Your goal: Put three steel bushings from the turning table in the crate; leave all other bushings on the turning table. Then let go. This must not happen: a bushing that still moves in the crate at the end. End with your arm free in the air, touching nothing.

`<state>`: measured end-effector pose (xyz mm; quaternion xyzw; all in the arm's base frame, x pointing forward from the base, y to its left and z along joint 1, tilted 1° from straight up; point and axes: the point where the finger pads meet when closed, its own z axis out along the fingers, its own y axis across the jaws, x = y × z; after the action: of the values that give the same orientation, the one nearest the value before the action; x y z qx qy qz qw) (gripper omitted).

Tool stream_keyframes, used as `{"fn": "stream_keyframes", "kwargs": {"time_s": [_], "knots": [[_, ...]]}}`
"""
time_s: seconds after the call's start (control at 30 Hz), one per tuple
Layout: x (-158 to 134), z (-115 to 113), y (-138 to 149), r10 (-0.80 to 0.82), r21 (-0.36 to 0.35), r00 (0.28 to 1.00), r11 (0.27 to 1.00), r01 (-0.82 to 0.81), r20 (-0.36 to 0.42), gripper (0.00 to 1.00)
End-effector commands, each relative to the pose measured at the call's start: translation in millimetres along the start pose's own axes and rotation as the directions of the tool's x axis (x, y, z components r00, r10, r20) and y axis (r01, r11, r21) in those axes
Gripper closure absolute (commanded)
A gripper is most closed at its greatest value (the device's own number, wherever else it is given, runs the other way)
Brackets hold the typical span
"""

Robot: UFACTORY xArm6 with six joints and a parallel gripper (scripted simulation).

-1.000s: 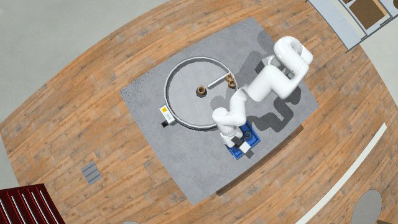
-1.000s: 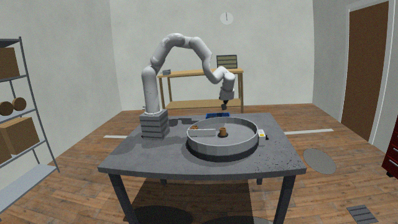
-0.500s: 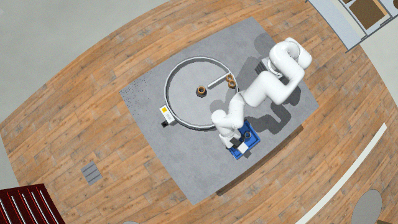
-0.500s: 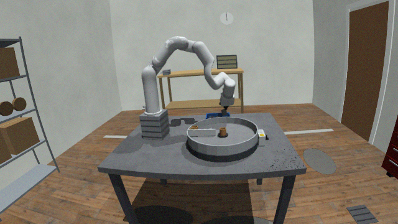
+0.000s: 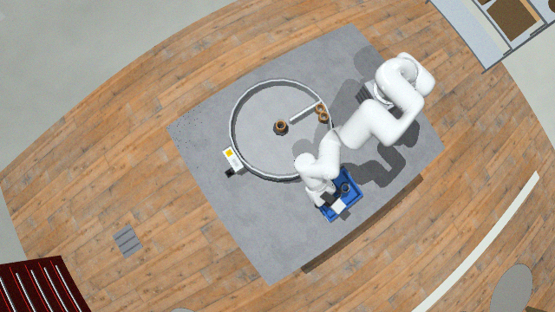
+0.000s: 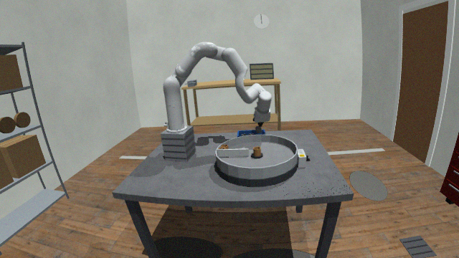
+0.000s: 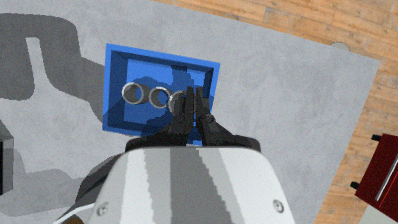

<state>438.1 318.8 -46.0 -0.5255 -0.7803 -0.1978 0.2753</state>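
The third steel bushing (image 7: 176, 101), bore upright, is seen clamped in the narrow end effector (image 7: 194, 102) directly over the crate (image 7: 114, 85).

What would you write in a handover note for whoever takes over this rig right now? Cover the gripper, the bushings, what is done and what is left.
Gripper: shut, low over the blue crate, apparently pinching the wall of the third steel bushing.
Two steel bushings already lie in the crate.
Two brass-coloured bushings sit on the turning table, both by the rim. Leave them.
Done: two steel bushings delivered, the third brought to the crate.
Left: open the gripper so the third one drops in, then lift away.
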Motion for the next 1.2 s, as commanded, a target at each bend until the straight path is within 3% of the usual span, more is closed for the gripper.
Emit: {"fn": "stream_keyframes", "kwargs": {"time_s": [0.0, 1.17], "knots": [[-0.8, 1.1, 1.5, -0.002, -0.003, 1.000, 1.000, 0.002, 0.000, 1.00], [-25.7, 30.8, 1.3, -0.002, -0.003, 1.000, 1.000, 0.002, 0.000, 1.00]]}}
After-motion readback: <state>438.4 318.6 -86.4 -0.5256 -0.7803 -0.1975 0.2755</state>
